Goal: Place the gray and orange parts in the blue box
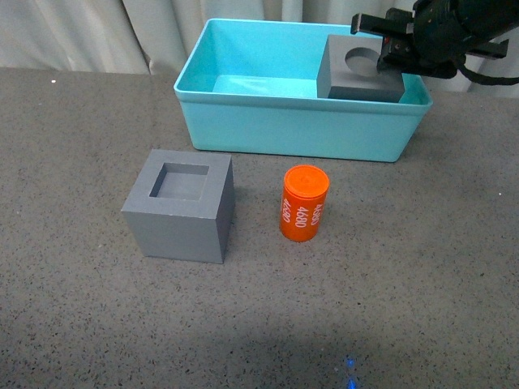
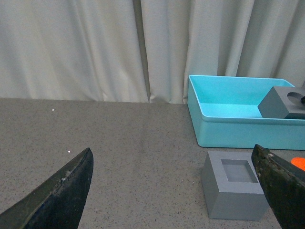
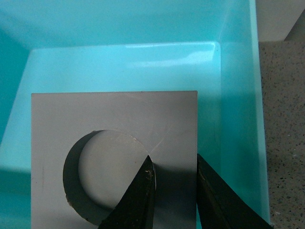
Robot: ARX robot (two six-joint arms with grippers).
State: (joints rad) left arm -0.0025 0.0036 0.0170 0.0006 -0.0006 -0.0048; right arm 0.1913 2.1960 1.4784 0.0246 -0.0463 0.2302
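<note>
- Your right gripper [image 1: 389, 53] is clamped on a wall of the round-hole gray cube [image 1: 362, 69], one finger in the hole and one outside. The cube is in the right end of the blue box [image 1: 300, 130].
- Your left gripper [image 2: 171, 150] is spread wide, with nothing between its fingers.
- The square-hole gray cube [image 1: 180, 207] and the upright orange cylinder [image 1: 304, 204] sit on the table [image 1: 405, 284] in front of the box.

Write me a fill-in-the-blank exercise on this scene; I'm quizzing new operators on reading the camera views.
1. The right gripper pinches a wall of the gray cube whose recess is ____.
2. The square-recess cube rests on the table, to the ____ of the orange cylinder in the front view.
3. The orange cylinder is printed with the number ____.
4. The left gripper holds nothing and its jaws stand ____.
Missing words: round; left; 4680; open.
</note>
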